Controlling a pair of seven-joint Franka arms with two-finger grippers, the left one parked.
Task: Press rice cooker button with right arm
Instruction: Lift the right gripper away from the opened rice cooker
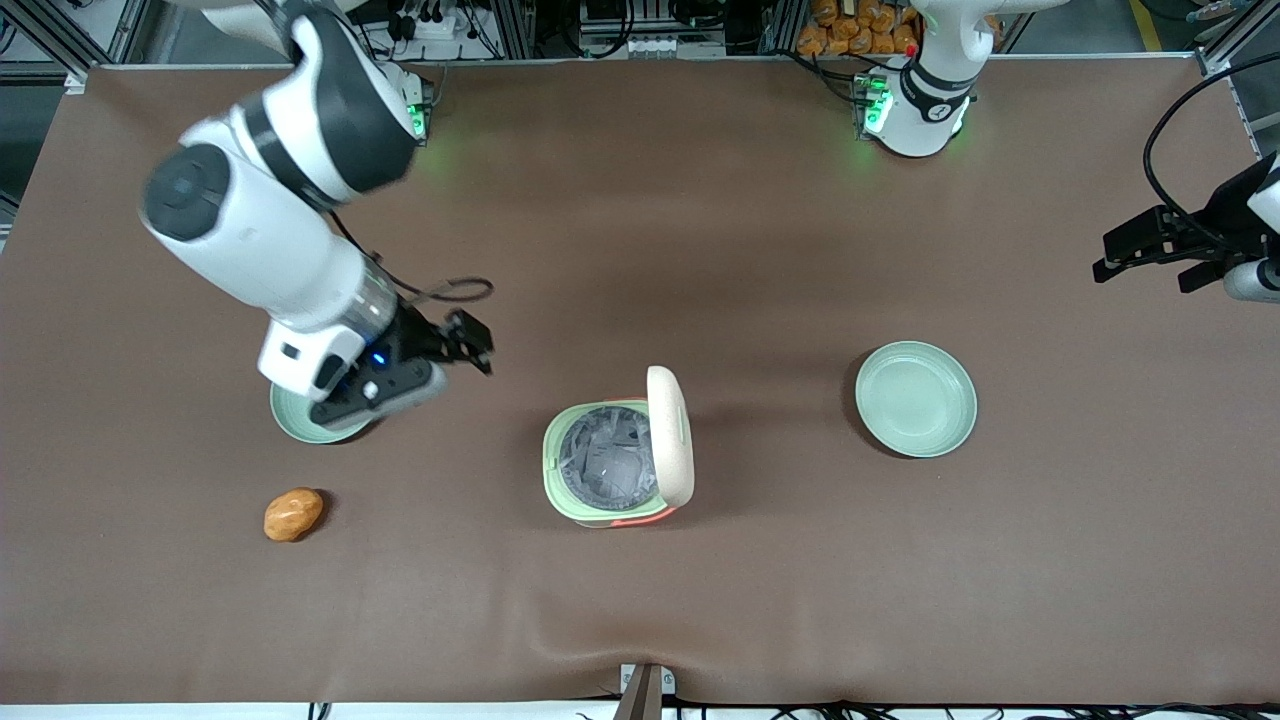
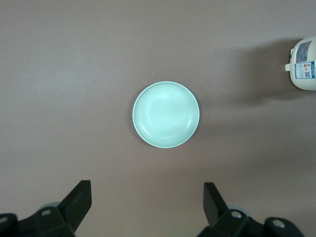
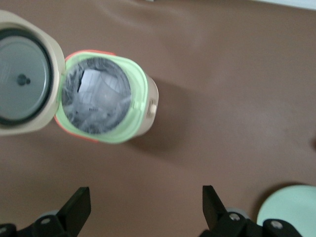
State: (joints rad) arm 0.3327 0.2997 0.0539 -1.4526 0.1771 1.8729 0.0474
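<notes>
Near the bench's middle: rice cooker, lid upright, pot exposed.
Front view: pincer hovers well apart, toward the working arm's end, above a plate.
Right wrist view: fingers spread wide, empty; button, probably that small tab on the cooker's side, hidden from front.
Advice: lid already open, withdraw the arm.

Rice cooker: mint body, cream lid, coral trim; pincer black.

Brown table, cluttered metal racks
</notes>
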